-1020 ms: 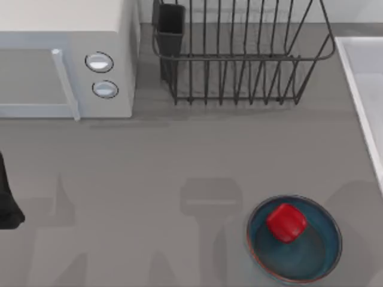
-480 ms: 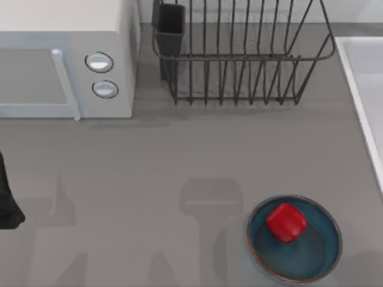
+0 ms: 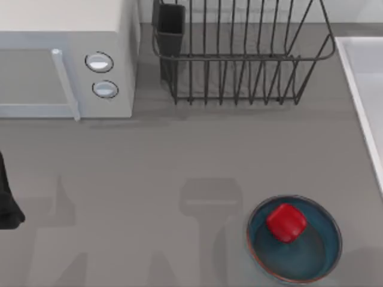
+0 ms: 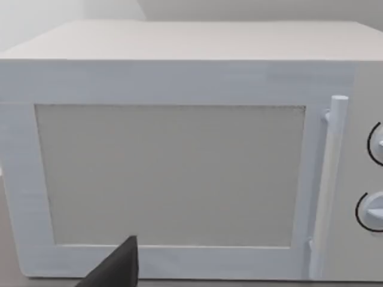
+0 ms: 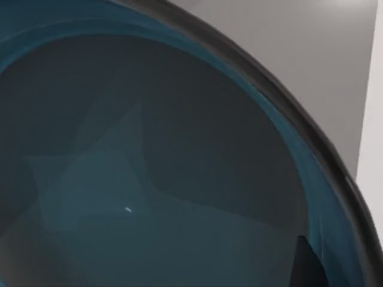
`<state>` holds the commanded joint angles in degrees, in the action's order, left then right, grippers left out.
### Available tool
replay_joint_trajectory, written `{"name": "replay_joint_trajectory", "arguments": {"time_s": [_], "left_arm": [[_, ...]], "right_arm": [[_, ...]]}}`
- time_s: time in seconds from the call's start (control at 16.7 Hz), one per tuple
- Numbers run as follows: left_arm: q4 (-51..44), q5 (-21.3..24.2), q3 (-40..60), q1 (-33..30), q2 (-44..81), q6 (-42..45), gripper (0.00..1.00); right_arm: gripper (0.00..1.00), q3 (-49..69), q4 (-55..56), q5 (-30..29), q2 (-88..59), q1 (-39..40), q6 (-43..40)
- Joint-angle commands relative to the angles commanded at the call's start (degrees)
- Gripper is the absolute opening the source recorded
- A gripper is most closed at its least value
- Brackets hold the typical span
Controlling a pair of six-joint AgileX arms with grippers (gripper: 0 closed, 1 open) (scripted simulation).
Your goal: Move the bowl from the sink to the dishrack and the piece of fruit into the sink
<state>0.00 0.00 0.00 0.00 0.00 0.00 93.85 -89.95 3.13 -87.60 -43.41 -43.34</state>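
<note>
The sink (image 3: 361,89), a pale basin with a raised white rim, is cut off at the right edge of the smooth grey table (image 3: 149,161). The boxy white microwave (image 3: 66,60) stands far left, the dark wire dishrack (image 3: 242,57) between them. Close to the right wrist camera is the deep teal bowl (image 5: 149,179). The glossy red piece of fruit (image 3: 286,222) lies in a shallow teal dish (image 3: 311,257). Whether either claw is open or closed cannot be told.

Looking straight down into the bowl (image 5: 149,179) at close range. Teal-blue inside wall curving round, shading darker toward the middle, carrying soft-edged shadows and one tiny glint. Dark rim line running along its outer edge. Pale grey sink (image 5: 311,54) floor lying beyond the rim, meeting a white wall. Dark tip of the right end effector (image 5: 308,266) poking in over the bowl's wall.
</note>
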Motion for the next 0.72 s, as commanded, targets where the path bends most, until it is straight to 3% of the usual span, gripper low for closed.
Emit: {"name": "replay_joint_trajectory", "arguments": {"time_s": [0.3, 0.72], "left_arm": [[0.0, 0.0, 0.0, 0.0, 0.0, 0.0, 1.0], [0.0, 0.0, 0.0, 0.0, 0.0, 0.0, 1.0]], "right_arm": [[0.0, 2.3, 13.0, -8.0, -1.9, 15.2, 9.1], [0.0, 3.3, 43.0, -26.3, -6.8, 53.0, 26.7]]}}
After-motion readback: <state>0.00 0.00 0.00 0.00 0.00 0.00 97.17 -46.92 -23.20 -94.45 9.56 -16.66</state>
